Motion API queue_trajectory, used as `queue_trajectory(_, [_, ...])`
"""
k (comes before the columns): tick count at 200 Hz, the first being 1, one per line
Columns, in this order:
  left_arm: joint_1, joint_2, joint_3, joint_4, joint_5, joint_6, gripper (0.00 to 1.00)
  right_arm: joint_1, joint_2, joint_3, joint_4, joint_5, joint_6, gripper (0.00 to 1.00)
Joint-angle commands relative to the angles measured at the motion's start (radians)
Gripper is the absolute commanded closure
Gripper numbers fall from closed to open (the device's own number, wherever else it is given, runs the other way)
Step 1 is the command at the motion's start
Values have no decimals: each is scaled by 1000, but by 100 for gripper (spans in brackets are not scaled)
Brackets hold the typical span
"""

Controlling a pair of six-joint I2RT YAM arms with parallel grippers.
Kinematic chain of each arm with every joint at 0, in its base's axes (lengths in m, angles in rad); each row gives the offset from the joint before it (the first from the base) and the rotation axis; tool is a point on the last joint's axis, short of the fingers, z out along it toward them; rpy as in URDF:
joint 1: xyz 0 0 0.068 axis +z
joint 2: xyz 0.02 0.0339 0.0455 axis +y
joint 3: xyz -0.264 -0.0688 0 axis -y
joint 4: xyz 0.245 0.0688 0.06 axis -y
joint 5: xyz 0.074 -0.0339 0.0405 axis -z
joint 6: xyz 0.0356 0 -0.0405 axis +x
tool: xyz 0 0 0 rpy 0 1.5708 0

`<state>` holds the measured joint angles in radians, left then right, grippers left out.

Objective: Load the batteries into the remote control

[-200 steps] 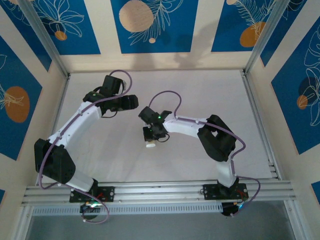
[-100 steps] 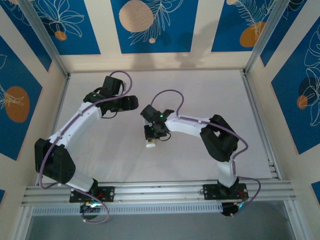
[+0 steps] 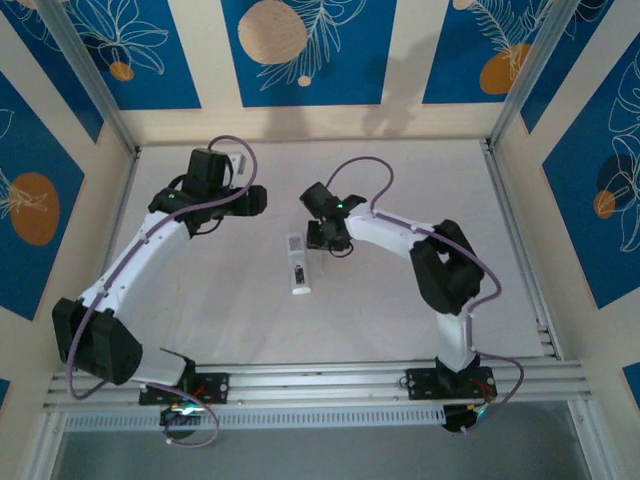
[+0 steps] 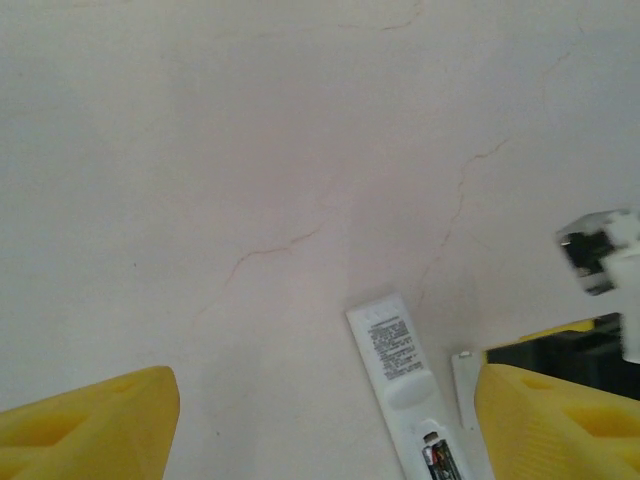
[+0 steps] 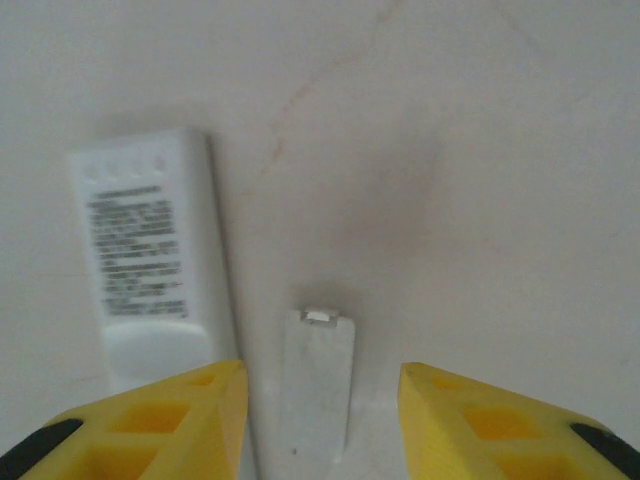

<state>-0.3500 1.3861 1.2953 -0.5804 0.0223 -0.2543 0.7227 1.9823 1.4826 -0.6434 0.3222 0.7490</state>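
Note:
The remote control point(image 3: 298, 264) lies back side up in the middle of the table, its printed label point(image 4: 390, 347) facing up. Its battery bay is uncovered, and a dark battery point(image 4: 438, 461) sits inside at the bottom edge of the left wrist view. The loose white battery cover point(image 5: 318, 382) lies flat on the table beside the remote control point(image 5: 140, 262). My right gripper point(image 5: 320, 425) is open and hovers over the cover, one yellow finger on each side without touching it. My left gripper point(image 4: 325, 430) is open and empty, above the table left of the remote's far end.
The white tabletop point(image 3: 400, 170) has fine cracks point(image 4: 285, 245). Aluminium rails point(image 3: 320, 378) run along the near edge, and posts stand at both sides. My right arm point(image 3: 440, 265) arcs over the table's right half. My left gripper point(image 3: 256, 200) and right gripper point(image 3: 325, 240) sit close together.
My right gripper has opened and moved toward the far end of the remote, so the whole remote now shows. My left arm has swung slightly left and back.

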Motion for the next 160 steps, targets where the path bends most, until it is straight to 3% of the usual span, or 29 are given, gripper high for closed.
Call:
queue_trajectory(1, [14,-59,-82,70,7,66,23,21,47,63,-79,38,48,56])
queue_trajectory(160, [14,-108,-113,53,-4,139,19,56,174,149,-108,103,101,59])
